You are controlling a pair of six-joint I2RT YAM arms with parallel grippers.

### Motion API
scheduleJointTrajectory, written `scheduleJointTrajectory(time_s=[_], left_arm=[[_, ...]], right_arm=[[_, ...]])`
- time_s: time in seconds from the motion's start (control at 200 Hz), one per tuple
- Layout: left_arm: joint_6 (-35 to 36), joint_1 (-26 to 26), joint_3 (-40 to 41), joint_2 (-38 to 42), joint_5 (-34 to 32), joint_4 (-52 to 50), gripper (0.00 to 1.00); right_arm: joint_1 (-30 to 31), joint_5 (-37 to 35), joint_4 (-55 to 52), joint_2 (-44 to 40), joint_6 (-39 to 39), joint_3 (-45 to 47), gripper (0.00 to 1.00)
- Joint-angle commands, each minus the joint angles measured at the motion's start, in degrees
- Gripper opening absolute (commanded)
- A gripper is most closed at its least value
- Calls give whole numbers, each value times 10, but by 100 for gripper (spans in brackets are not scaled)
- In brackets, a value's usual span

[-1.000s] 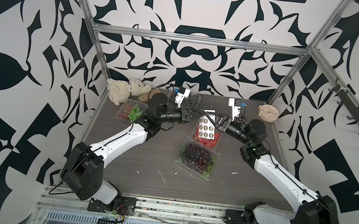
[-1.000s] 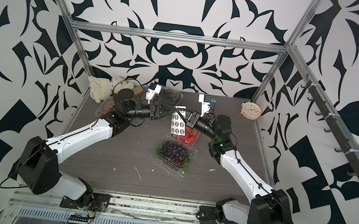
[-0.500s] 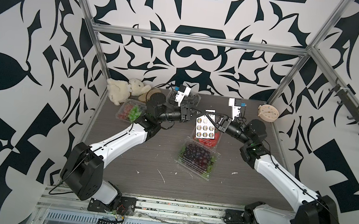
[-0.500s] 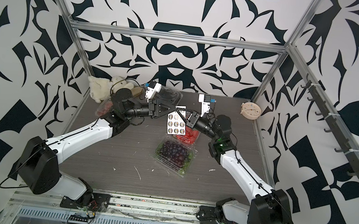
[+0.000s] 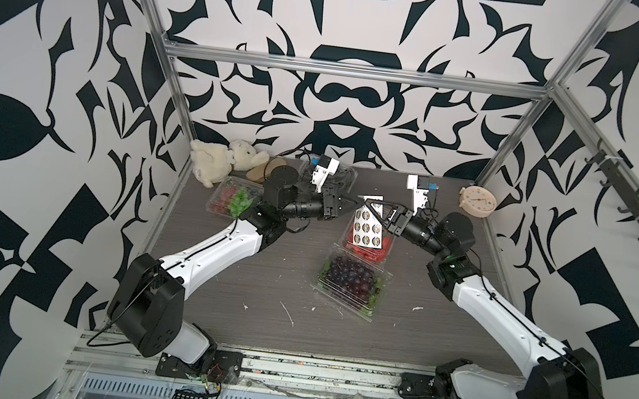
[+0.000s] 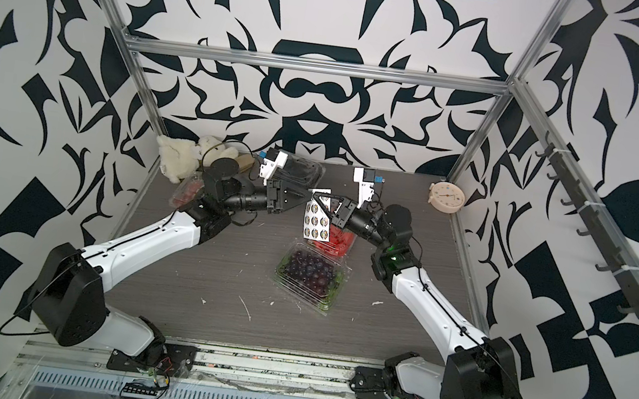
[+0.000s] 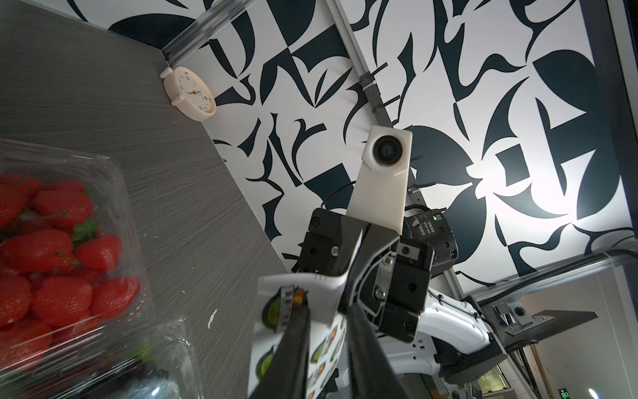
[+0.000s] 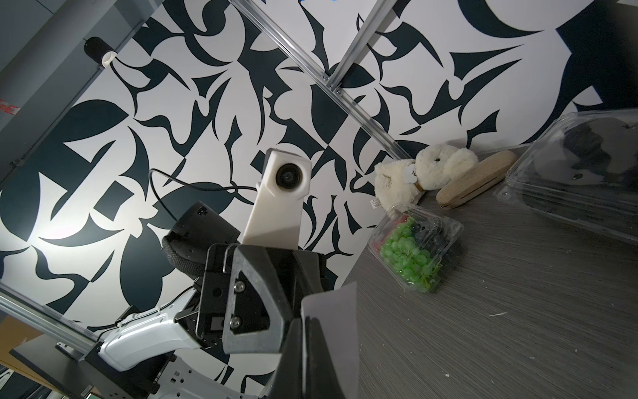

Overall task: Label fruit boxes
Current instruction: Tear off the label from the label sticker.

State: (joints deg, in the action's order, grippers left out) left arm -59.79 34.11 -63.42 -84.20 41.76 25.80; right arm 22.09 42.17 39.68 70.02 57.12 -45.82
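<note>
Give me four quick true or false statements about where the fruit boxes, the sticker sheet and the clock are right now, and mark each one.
1. The sticker sheet lies flat and untouched. False: the right gripper is shut on it and holds it up in the air.
2. The dark grape box sits nearer the robot's bases than the strawberry box. True.
3. The clock stands in the far corner on the robot's right. True.
4. The mixed box with green grapes sits beside the clock. False: it is on the robot's left, near the plush toy.
</note>
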Motion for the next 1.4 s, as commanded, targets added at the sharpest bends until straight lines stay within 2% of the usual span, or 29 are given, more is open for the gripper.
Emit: scheduleJointTrajectory(time_s=[0.0, 0.75, 0.925, 1.12, 1.27, 1.365, 1.395], left_arm=[[6, 0, -9, 2, 8, 11, 22], [-9, 1, -16, -14, 12, 29, 14], [-10, 1, -14, -11, 11, 33, 0], [-15, 1, -8, -1, -4, 39, 0], [-14, -2, -7, 8, -15, 32, 0], [-16, -3, -7, 9, -16, 34, 0], [-17, -2, -7, 9, -17, 35, 0]], right_arm=[[-1, 1, 35, -17, -1, -7, 0], [-1, 5, 42, -19, 2, -5, 0], [-1, 5, 42, -19, 1, -3, 0], [-2, 5, 22, -31, -15, 1, 0], [-2, -4, -42, -69, -64, 11, 14], [-2, -15, -76, -93, -91, 21, 19], [-2, -16, -82, -98, -97, 24, 24]])
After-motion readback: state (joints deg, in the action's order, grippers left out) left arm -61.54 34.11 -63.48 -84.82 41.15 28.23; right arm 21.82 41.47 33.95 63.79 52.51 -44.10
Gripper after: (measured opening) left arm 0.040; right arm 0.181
